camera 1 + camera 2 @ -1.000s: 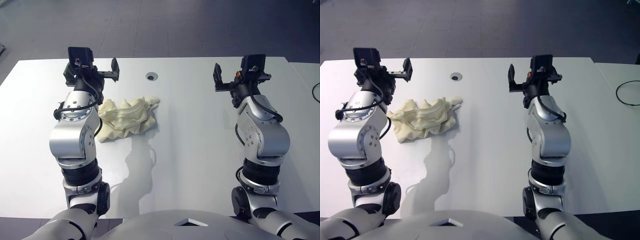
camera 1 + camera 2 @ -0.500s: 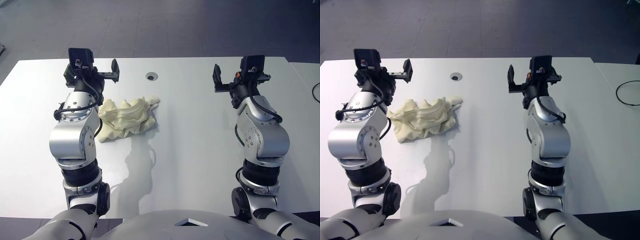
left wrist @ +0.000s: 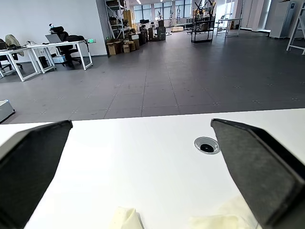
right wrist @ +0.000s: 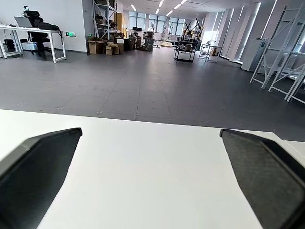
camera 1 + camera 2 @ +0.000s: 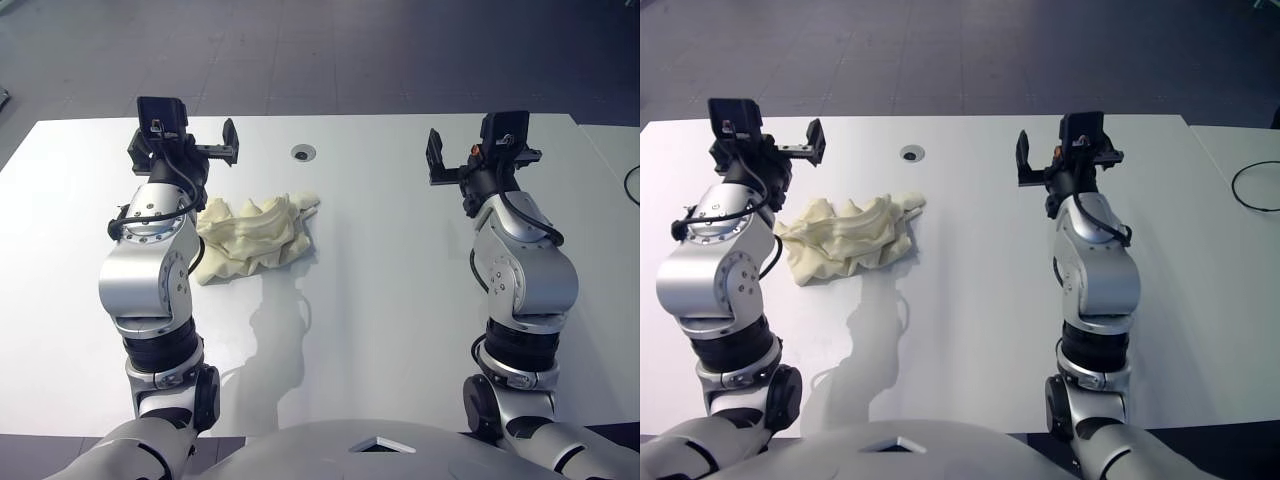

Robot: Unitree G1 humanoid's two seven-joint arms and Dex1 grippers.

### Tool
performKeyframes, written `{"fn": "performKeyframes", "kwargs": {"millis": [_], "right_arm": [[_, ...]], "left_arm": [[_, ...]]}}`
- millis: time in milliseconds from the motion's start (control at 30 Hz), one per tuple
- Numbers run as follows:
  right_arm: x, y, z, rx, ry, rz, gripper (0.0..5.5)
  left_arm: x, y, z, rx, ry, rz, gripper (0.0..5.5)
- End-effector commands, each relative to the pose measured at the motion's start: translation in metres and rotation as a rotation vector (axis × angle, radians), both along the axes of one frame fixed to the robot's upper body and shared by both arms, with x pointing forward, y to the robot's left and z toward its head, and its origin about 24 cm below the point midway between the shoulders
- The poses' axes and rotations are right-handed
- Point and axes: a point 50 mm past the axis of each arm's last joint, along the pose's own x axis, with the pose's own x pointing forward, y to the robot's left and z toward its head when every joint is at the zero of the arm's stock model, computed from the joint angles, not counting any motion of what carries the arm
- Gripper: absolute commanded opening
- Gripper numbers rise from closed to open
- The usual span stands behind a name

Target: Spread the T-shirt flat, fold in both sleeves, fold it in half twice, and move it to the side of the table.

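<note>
Left pincer [image 5: 183, 148]: head view, jaws wide, empty, poised just left of the hole [image 5: 302, 152], likely staged to reach down.
Right pincer [image 5: 483, 155]: equally wide, empty, well right of hole.
T-shirt [image 5: 250, 238]: crumpled, untouched, nearer than hole, awaiting spreading.
Left wrist: hole ahead, T-shirt folds below jaws.
Right wrist: table [image 4: 143, 157] between jaws.

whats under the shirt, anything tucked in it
The shirt lies crumpled directly on the white table, whose surface meets its visible edges. Its folds cover the patch beneath, and the sleeves are lost in the heap, so I can't tell if anything is tucked inside.
</note>
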Motion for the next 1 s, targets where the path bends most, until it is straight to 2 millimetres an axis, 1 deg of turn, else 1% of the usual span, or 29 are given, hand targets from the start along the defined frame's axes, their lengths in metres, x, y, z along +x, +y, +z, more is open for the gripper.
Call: {"fn": "performKeyframes", "kwargs": {"millis": [33,100,167,267,333,400,467,533,600,633,667,733,800,900,1000], "right_arm": [[0.0,0.0,0.001,-0.006,0.006,-0.002,5.38],[0.0,0.0,0.001,-0.005,0.005,-0.001,5.38],[0.0,0.0,0.001,-0.004,0.002,-0.002,5.38],[0.0,0.0,0.002,-0.002,-0.001,-0.003,5.38],[0.001,0.0,0.002,-0.001,-0.003,-0.002,5.38],[0.002,0.001,0.002,-0.001,-0.004,0.001,5.38],[0.004,0.001,0.003,-0.001,-0.007,0.005,5.38],[0.004,0.001,0.004,-0.001,-0.011,0.007,5.38],[0.005,0.002,0.004,-0.001,-0.013,0.01,5.38],[0.005,0.002,0.004,-0.001,-0.014,0.012,5.38],[0.005,0.002,0.004,-0.002,-0.015,0.015,5.38],[0.005,0.002,0.004,-0.003,-0.016,0.017,5.38],[0.005,0.002,0.004,-0.004,-0.015,0.016,5.38],[0.004,0.002,0.003,-0.003,-0.013,0.013,5.38],[0.003,0.0,0.003,-0.013,-0.015,0.012,5.38]], "left_arm": [[-0.002,0.002,-0.004,0.006,0.02,0.006,5.4],[-0.004,0.005,-0.012,0.036,0.046,0.01,5.4],[-0.007,0.01,-0.024,0.094,0.086,0.019,5.4],[-0.007,0.018,-0.054,0.191,0.172,0.015,5.4],[-0.006,0.019,-0.078,0.237,0.242,-0.014,5.4],[-0.006,0.015,-0.101,0.311,0.305,-0.075,5.4],[-0.009,0.007,-0.119,0.378,0.362,-0.163,5.4],[-0.012,-0.002,-0.135,0.429,0.403,-0.252,5.4],[-0.016,-0.015,-0.145,0.448,0.428,-0.351,5.4],[-0.019,-0.022,-0.147,0.434,0.436,-0.407,5.4],[-0.023,-0.032,-0.147,0.384,0.442,-0.468,5.4],[-0.032,-0.049,-0.141,0.266,0.443,-0.569,5.4],[-0.041,-0.063,-0.134,0.193,0.439,-0.666,5.4],[-0.05,-0.074,-0.125,0.166,0.443,-0.742,5.4],[-0.053,-0.076,-0.117,0.171,0.434,-0.748,5.4]]}}
